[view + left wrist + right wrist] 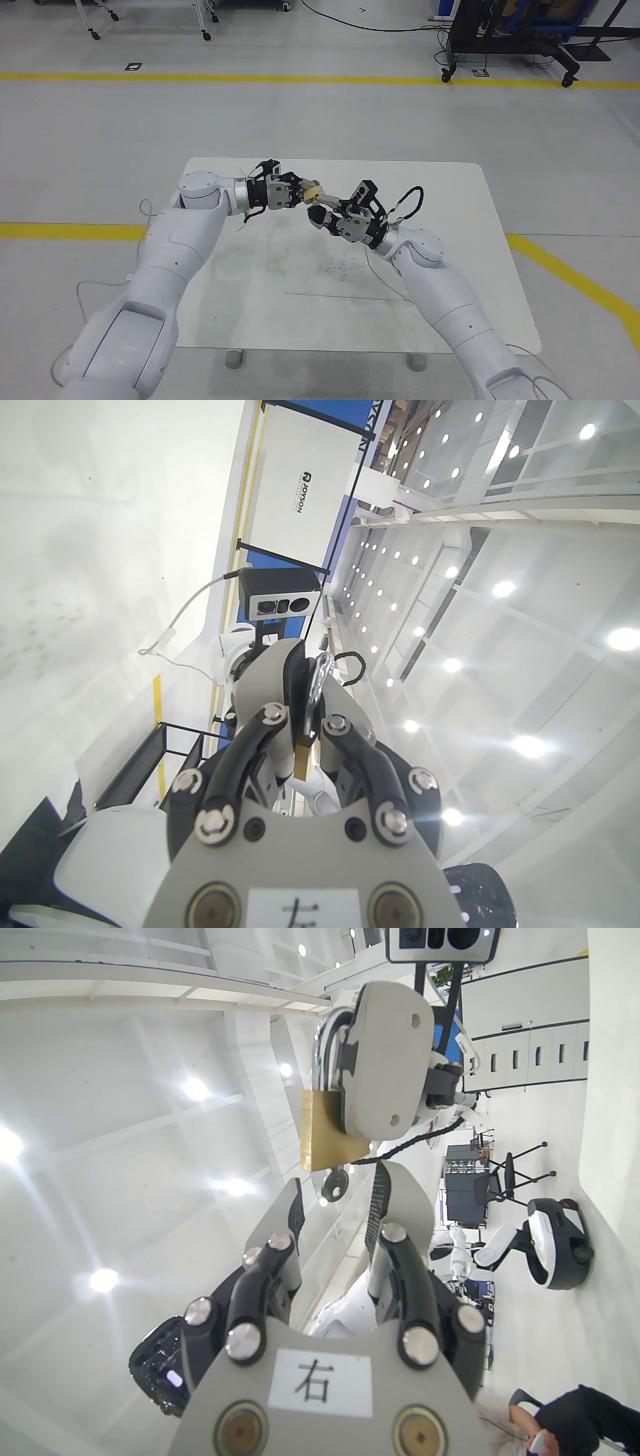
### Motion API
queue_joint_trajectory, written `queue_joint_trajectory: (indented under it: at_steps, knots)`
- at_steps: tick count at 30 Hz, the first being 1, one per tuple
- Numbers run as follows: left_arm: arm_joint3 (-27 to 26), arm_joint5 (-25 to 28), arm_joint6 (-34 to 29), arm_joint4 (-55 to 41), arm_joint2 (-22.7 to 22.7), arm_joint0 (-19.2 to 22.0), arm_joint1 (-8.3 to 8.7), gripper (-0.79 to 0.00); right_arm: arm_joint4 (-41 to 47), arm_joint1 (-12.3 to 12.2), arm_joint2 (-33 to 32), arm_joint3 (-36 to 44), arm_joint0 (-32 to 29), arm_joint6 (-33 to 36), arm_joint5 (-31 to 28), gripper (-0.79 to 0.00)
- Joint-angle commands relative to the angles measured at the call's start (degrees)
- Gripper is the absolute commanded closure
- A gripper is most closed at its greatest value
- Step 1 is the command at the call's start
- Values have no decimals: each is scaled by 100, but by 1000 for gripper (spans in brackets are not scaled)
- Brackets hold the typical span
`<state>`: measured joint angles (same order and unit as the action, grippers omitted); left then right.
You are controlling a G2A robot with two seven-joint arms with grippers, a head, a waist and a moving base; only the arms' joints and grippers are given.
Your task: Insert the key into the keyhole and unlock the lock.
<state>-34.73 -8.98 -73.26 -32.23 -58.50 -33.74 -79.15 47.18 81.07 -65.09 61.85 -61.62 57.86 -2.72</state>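
My left gripper (311, 692) is shut on a brass padlock (302, 758), gripping it near its silver shackle (320, 674). It holds the lock in the air above the back middle of the white table (450, 290). In the right wrist view the padlock (320, 1130) hangs from the left gripper's finger (387, 1073). A small silver key (334, 1185) sticks out of the lock's end face. My right gripper (339, 1192) is open, one finger on each side of the key's round head, neither touching it. From above, the left gripper (296, 190), the padlock (312, 190) and the right gripper (323, 212) nearly meet.
A black cable (408, 203) loops off the right wrist. The table runs wide in front of and to the right of the grippers, with faint marks (345, 268) near its middle. A yellow line (300, 78) crosses the floor behind.
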Motion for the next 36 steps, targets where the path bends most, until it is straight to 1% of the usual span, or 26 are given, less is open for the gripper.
queue_joint_trajectory:
  at_steps: [1, 2, 3, 4, 11, 17, 20, 23, 29, 31, 36]
  knots:
    - [-24, -11, 9, -3, -10, -15, 7, 0, -6, 1, 9, -17, 12, -1, -23, -206]
    - [-42, -14, 8, 8, -9, -20, 11, 0, -8, 2, 15, -26, 16, 2, -21, -166]
    - [-56, -11, 8, 11, -11, -28, 14, 0, -11, 1, 19, -32, 23, 5, -16, -62]
    - [-70, -14, 11, 12, -14, -37, 17, 0, -9, 1, 21, -37, 27, 6, -17, 0]
    - [-205, 91, 133, 35, -48, -108, 41, 0, 35, 10, 41, -48, 31, -113, -19, 0]
    - [-408, 405, 329, 133, -82, -218, 70, 0, 629, 60, 13, -128, 37, -128, 156, 0]
    - [-590, 744, 595, 273, -111, -327, 95, 0, 1009, 83, -10, -217, 63, 23, 381, 0]
    - [-787, 965, 799, 402, -140, -446, 123, 0, 1260, 95, -20, -319, 109, 191, 639, 0]
    - [-1226, 1382, 1402, 686, -236, -719, 184, 0, 1594, 103, -22, -500, 202, 561, 1145, 0]
    - [-1360, 1445, 1502, 736, -268, -808, 203, 0, 1653, 107, -19, -542, 228, 596, 1233, 0]
    - [-1544, 1344, 1528, 681, -371, -919, 243, 0, 1573, 105, -2, -579, 268, 565, 1238, 0]
